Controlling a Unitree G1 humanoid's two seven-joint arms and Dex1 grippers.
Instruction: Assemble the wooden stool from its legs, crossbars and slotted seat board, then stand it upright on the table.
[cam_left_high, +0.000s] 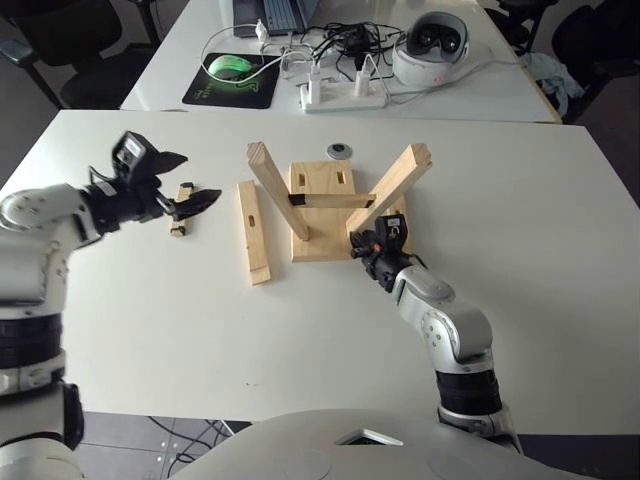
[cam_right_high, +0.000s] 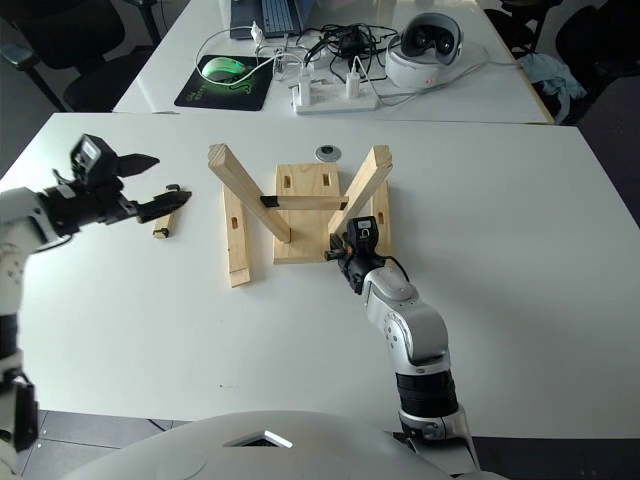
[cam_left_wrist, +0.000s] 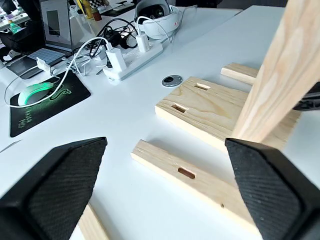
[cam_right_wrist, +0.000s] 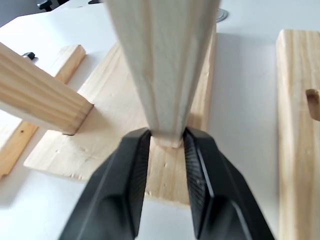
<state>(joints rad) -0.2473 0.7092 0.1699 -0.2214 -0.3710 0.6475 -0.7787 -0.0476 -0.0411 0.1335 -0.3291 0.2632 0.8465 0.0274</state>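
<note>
- As far as can be judged, about half built: slotted seat board lying flat on the white table, with two legs rising from it.
- Left standing leg and right standing leg leaning outward, away from each other, tied together by a crossbar above the board.
- Right gripper pinching the foot of the right standing leg, down at the junction with the board; from the wrist camera, both fingers pressed tight against the wood, one on each side.
- Left gripper spread wide and holding nothing, hovering over a short crossbar loose on the table, well to the left of the board.
- Third leg, slot facing up, flat on the table just beside the board's left edge.
- Fourth leg flat along the board's right edge, partly hidden in the head views behind the right standing leg and gripper.
- Two open slots at the far side of the board, nothing fitted in them.
- Depth of seating of the two standing legs: impossible to tell.
- Probably left to do: press the pinched leg home, fit the two lying legs and the short crossbar, then turn the stool over onto its feet.
- Round cable cap set in the table just beyond the board.
</note>
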